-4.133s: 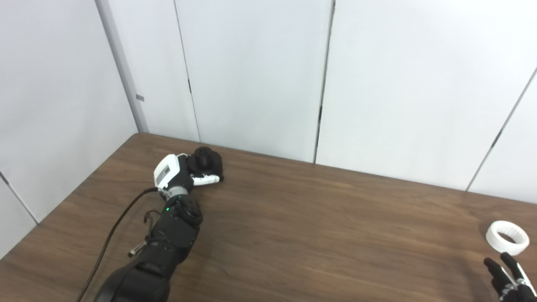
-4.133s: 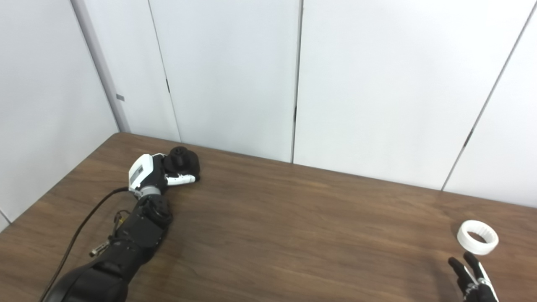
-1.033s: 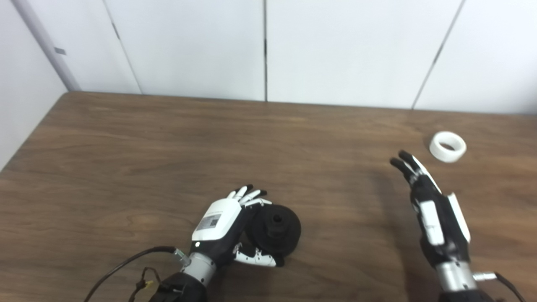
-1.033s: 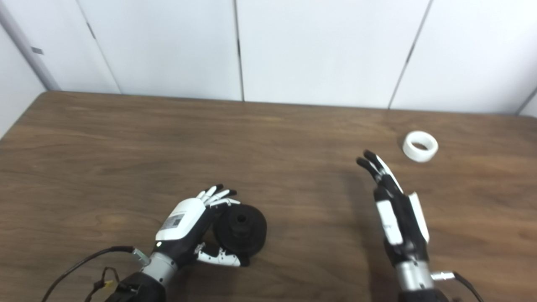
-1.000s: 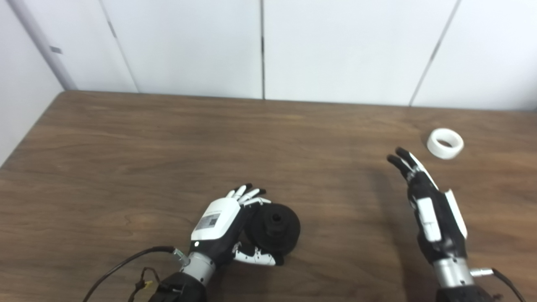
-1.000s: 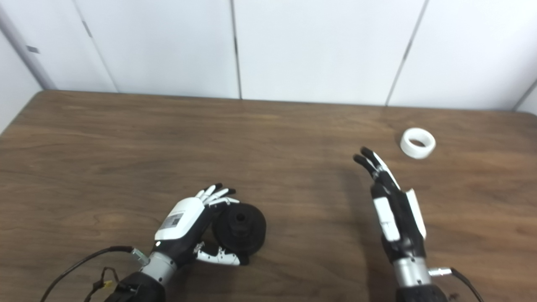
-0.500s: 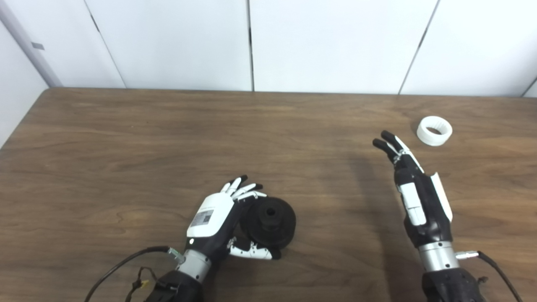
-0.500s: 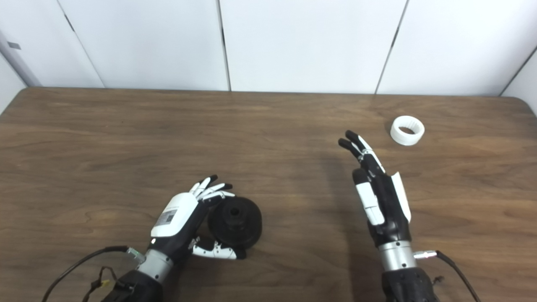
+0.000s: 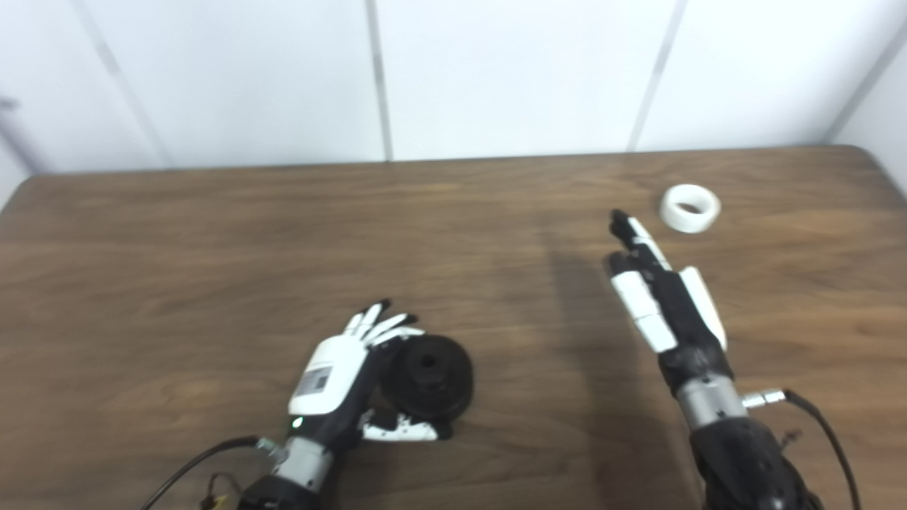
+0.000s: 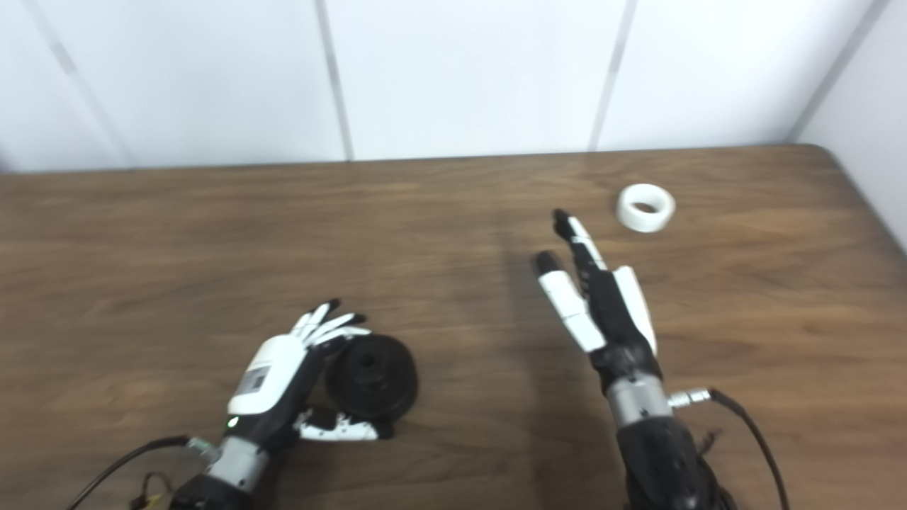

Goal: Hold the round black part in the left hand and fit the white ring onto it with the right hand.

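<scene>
The round black part [image 9: 429, 368] lies on the wooden table [image 9: 212, 248] near the front, its hub facing up. My left hand [image 9: 340, 372] is open against the part's left side, its fingers spread straight past the far rim and its thumb along the near rim. The white ring [image 9: 689, 207] lies flat at the far right of the table. My right hand [image 9: 659, 297] hovers open with flat fingers pointing past the ring's left side, the fingertips a short way to the ring's near left, not touching it.
White wall panels [image 9: 496, 71] stand right behind the table's far edge. The table's far right corner [image 10: 822, 150] shows close to the ring. A cable [image 9: 822, 425] trails from my right wrist, another [image 9: 191, 460] from my left.
The camera has turned right, so the whole picture has slid left. My right hand has reached a little closer to the white ring. Left hand and black part have come nearer from the far left.
</scene>
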{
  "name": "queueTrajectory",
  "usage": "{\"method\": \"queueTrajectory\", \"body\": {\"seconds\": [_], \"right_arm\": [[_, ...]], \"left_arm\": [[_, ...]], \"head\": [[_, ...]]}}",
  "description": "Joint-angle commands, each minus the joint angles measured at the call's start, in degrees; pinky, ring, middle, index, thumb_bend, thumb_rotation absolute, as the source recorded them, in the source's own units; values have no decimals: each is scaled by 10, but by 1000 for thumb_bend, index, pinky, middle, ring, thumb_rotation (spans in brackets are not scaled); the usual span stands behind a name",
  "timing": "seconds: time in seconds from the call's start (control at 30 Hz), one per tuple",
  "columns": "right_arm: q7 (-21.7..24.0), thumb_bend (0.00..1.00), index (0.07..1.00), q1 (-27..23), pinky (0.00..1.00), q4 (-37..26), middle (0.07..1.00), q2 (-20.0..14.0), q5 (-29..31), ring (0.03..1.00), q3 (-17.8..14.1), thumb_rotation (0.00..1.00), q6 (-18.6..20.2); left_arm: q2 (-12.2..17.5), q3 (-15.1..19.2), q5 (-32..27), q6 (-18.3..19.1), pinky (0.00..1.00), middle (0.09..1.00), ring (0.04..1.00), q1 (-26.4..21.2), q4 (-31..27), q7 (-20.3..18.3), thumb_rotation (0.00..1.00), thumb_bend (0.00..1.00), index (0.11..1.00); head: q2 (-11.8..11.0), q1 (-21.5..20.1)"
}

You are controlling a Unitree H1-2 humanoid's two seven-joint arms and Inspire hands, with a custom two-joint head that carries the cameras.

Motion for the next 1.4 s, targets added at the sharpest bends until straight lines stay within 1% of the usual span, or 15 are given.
{"method": "queueTrajectory", "body": {"seconds": [0.0, 0.07, 0.1, 0.17, 0.23, 0.33, 0.37, 0.4, 0.57, 0.63, 0.7, 0.87, 1.07, 1.2, 1.37], "right_arm": [[81, 643, 985, -35, 928, -27, 973, 3, -102, 972, -32, 682, 0], [142, 689, 992, -60, 960, -25, 979, 1, -158, 993, -53, 523, 0], [169, 737, 989, -71, 954, -22, 978, -5, -186, 997, -60, 450, 0], [209, 794, 985, -91, 954, -16, 984, -20, -230, 1000, -69, 383, 0], [238, 813, 985, -107, 977, -7, 994, -33, -263, 1000, -77, 351, 0], [262, 829, 980, -130, 992, 12, 1000, -57, -289, 1000, -88, 307, 0], [265, 832, 980, -134, 995, 16, 1000, -62, -292, 1000, -90, 301, 0], [265, 834, 979, -141, 996, 26, 1000, -75, -293, 1000, -92, 297, 0], [262, 846, 977, -168, 998, 67, 1000, -124, -300, 1000, -87, 345, -4], [262, 870, 971, -183, 1000, 88, 1000, -145, -303, 1000, -80, 333, -6], [265, 912, 966, -201, 1000, 111, 1000, -169, -316, 1000, -67, 289, -10], [260, 955, 959, -244, 1000, 170, 1000, -216, -330, 1000, -37, 250, -20], [266, 942, 950, -292, 1000, 228, 1000, -244, -325, 1000, -12, 248, -14], [261, 942, 939, -319, 1000, 269, 1000, -258, -325, 1000, 5, 236, -19], [257, 934, 940, -355, 1000, 319, 1000, -270, -326, 1000, 31, 256, -25]], "left_arm": [[6, 3, 15, 2, 1000, 879, 1000, -2, 6, -6, 62, 520, 483], [8, 8, 13, 1, 1000, 883, 1000, -1, 5, -10, 62, 520, 482], [9, 11, 11, -2, 1000, 881, 1000, 0, 5, -10, 62, 520, 482], [11, 15, 8, -6, 1000, 879, 1000, 1, 6, -11, 62, 520, 482], [13, 18, 8, -10, 1000, 879, 1000, 2, 7, -14, 63, 520, 483], [18, 21, 8, -16, 1000, 885, 1000, 4, 9, -16, 65, 519, 484], [19, 21, 8, -18, 1000, 884, 1000, 4, 10, -15, 65, 519, 484], [20, 23, 8, -20, 1000, 884, 1000, 4, 11, -14, 65, 519, 484], [22, 27, 13, -26, 1000, 880, 1000, 6, 16, -9, 66, 520, 484], [22, 29, 13, -28, 1000, 879, 1000, 6, 18, -9, 66, 520, 485], [22, 31, 12, -29, 1000, 879, 1000, 7, 19, -10, 65, 520, 485], [23, 36, 13, -36, 1000, 879, 1000, 11, 23, -3, 66, 520, 485], [25, 43, 14, -46, 1000, 877, 996, 18, 28, 8, 65, 521, 485], [29, 46, 18, -59, 1000, 878, 991, 24, 32, 20, 65, 521, 484], [29, 51, 17, -62, 1000, 881, 996, 27, 34, 24, 65, 521, 484]], "head": [[0, -2], [-2, -19], [-4, -24], [-7, -28], [-8, -30], [-14, -35], [-14, -35], [-16, -38], [-22, -42], [-25, -43], [-27, -44], [-35, -47], [-43, -49], [-46, -44], [-52, -40]]}}
